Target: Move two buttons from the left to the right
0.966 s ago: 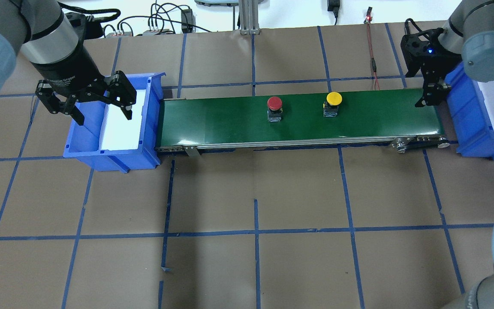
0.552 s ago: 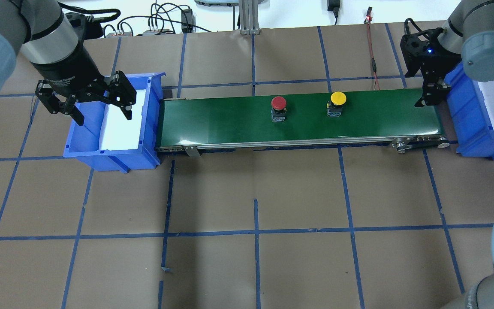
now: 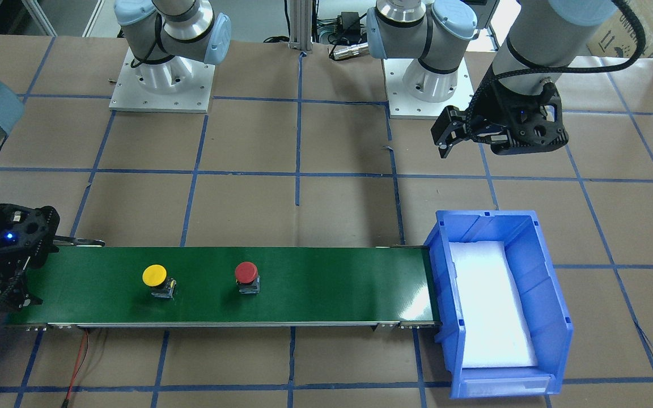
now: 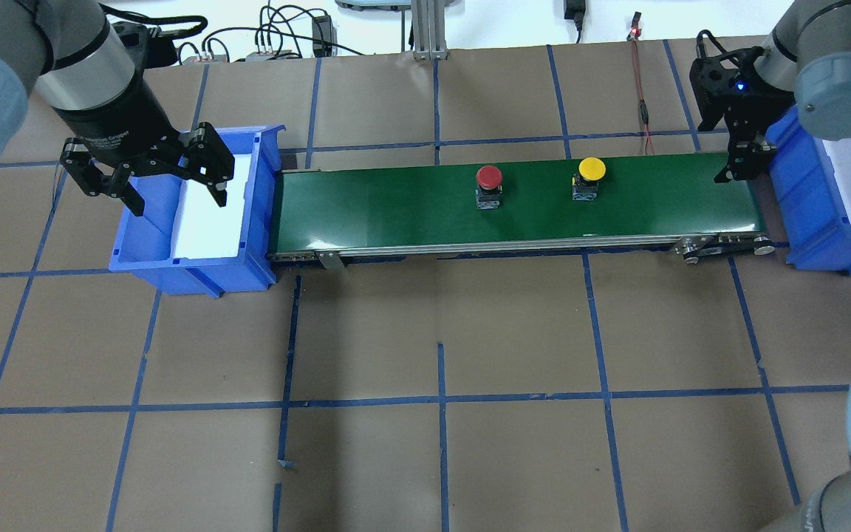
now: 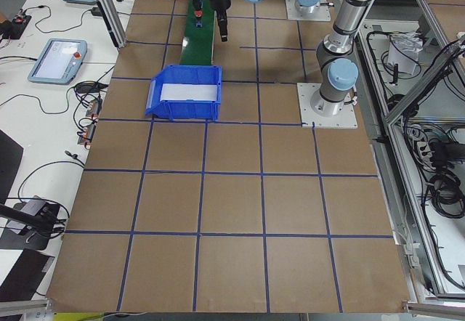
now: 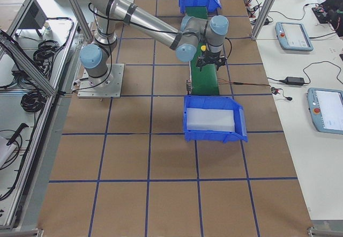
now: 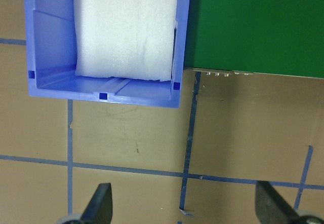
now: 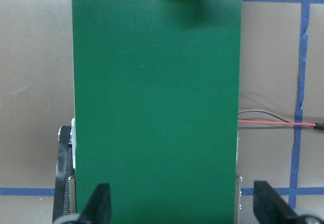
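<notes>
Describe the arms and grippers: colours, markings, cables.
Both are silver-grey tubes with pale blue joint caps: left arm, right arm. Both grippers are black with linkage fingers. The left gripper carries white lettering on its body; the right gripper has a lit blue LED at the wrist. A black braided cable runs along the left arm.

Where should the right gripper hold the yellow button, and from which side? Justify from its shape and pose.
Probably from above, closing the right gripper across the round cap of the yellow button: it stands upright on the belt, cap uppermost and wider than the body, with bare belt around it.
</notes>
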`<move>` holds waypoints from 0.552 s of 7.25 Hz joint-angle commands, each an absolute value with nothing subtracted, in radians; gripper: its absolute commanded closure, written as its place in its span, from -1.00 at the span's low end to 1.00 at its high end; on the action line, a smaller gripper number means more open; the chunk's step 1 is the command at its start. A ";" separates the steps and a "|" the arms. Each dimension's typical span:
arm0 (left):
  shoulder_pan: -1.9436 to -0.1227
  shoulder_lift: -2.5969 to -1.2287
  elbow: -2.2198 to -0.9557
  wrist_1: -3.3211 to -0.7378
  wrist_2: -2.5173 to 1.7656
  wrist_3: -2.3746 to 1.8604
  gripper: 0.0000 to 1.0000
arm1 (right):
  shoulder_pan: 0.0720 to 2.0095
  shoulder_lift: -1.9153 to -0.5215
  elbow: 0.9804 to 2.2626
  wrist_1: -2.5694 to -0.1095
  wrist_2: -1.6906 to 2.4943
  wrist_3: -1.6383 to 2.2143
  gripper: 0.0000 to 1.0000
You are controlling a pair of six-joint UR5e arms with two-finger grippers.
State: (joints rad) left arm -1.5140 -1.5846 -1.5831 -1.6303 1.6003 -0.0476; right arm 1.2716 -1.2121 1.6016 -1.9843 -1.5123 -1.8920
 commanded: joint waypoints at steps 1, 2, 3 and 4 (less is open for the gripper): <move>-1.514 -1.585 -1.583 -1.629 1.600 -0.048 -1.00 | 1.272 -1.212 1.601 -1.985 -1.512 -1.897 -0.99; -1.514 -1.585 -1.583 -1.629 1.598 -0.048 -1.00 | 1.270 -1.210 1.601 -1.983 -1.514 -1.899 -0.98; -1.514 -1.583 -1.585 -1.631 1.598 -0.048 -1.00 | 1.270 -1.209 1.601 -1.983 -1.514 -1.901 -0.98; -1.514 -1.585 -1.583 -1.629 1.598 -0.048 -1.00 | 1.269 -1.207 1.603 -1.986 -1.516 -1.901 -0.98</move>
